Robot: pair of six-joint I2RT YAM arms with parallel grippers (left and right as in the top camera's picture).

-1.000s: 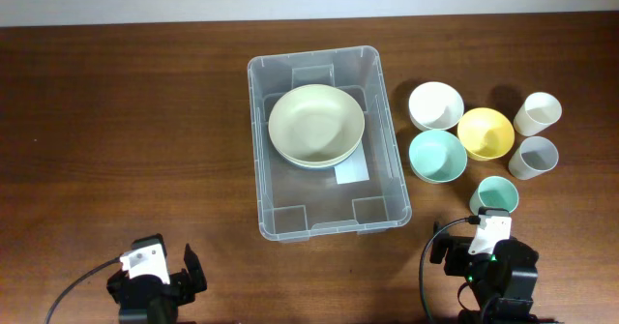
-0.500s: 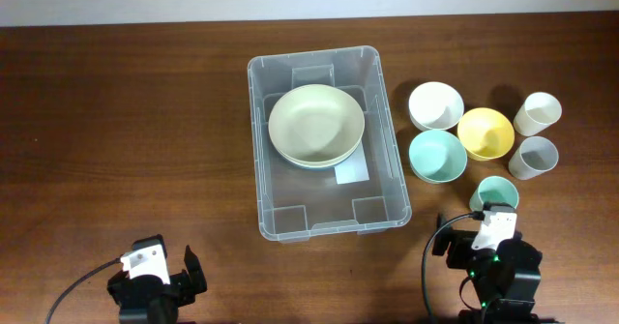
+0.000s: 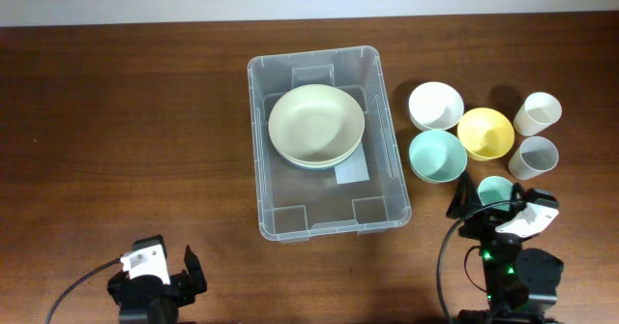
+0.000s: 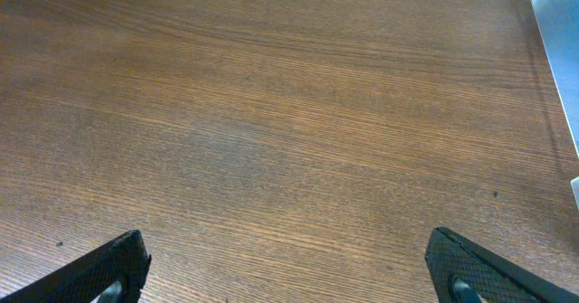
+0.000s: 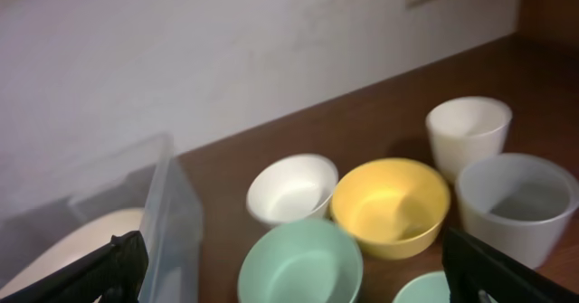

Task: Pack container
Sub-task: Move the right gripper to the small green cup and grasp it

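Observation:
The clear plastic container stands mid-table with a white label on its base and stacked pale green bowls inside. My right gripper is open and empty, hovering at the teal cup. In the right wrist view the open jaws frame the teal bowl; the container's wall is at the left. My left gripper is open and empty near the front edge, left of the container. Its jaws hang over bare wood, with the container's corner at the upper right.
Right of the container stand a white bowl, a teal bowl, a yellow bowl, a cream cup and a grey cup. The right wrist view shows the yellow bowl, white bowl, cream cup and grey cup.
My right gripper has moved right and away from the front edge, up to the teal cup, and now partly covers it. The left arm has not moved.

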